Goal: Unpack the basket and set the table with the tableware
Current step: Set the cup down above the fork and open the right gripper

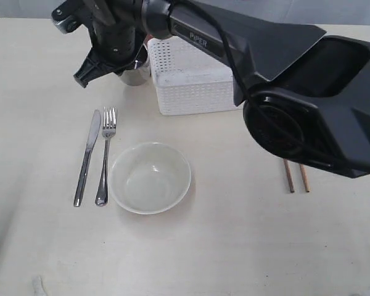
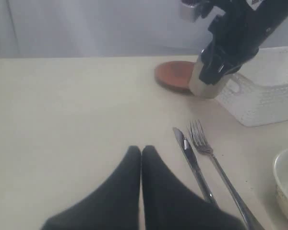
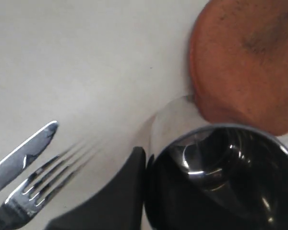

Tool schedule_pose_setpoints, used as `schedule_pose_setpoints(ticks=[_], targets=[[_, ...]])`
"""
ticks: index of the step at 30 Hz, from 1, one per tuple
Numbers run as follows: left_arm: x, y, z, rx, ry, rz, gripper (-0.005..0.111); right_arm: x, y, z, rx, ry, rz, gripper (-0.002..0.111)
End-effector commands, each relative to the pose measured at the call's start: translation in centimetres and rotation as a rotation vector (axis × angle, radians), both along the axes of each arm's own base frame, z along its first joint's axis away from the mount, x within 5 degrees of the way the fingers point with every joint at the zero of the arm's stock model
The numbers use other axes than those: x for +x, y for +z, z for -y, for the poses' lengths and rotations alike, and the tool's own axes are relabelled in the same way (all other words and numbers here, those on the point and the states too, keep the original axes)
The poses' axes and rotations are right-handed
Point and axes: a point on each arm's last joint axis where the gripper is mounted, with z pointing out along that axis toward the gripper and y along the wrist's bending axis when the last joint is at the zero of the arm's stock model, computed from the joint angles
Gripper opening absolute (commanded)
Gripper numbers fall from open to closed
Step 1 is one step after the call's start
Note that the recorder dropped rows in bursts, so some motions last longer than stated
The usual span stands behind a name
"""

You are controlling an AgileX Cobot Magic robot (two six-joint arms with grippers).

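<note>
While the pale table (image 1: 234, 259) fills all three views, we note the black right arm (image 1: 296, 92) reaching across from the right side of the exterior view to the far left. White perforated basket (image 1: 191, 92) sits upright at the far middle of the table, partly covered by that arm. Off-white bowl (image 1: 150, 177) stands upright nearer the camera, in front of the basket and well apart from it. Round brown plate (image 2: 173, 75) lies flat to the left of the basket, seen from the left wrist. Right gripper (image 2: 217, 71) comes down from above and is clamped on the rim of the shiny steel cup (image 2: 206, 88), one finger against the outside wall; the cup is upright between plate and basket, right against the plate edge, and we cannot tell if its base touches the table. Left gripper (image 2: 141, 155) hovers well above bare table, fingers pressed together, holding nothing. Knife (image 1: 86, 157) and fork (image 1: 106, 154) lie side by side just left of the bowl, tips pointing away from the camera. Two wooden chopsticks (image 1: 296, 176) lie parallel on the right, their far ends hidden under the arm.
</note>
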Motion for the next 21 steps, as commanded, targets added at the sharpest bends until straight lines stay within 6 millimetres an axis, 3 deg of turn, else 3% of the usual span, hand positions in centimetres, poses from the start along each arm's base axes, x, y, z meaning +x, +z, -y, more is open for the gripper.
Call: schedule_pose_setpoints(ticks=[1,6,21], targets=[[0.0,-0.1,0.0,0.003,-0.007,0.002,0.000,0.8,1.7,0.2,0.079,0.012,0.041,-0.001],[0.0,-0.1,0.0,0.003,-0.007,0.002,0.000,0.1,1.1,-0.8,0.131,0.113,-0.020,-0.001],[0.0,-0.1,0.0,0.003,-0.007,0.002,0.000,-0.3,-1.9,-2.2,0.123,0.147,-0.040,-0.001]])
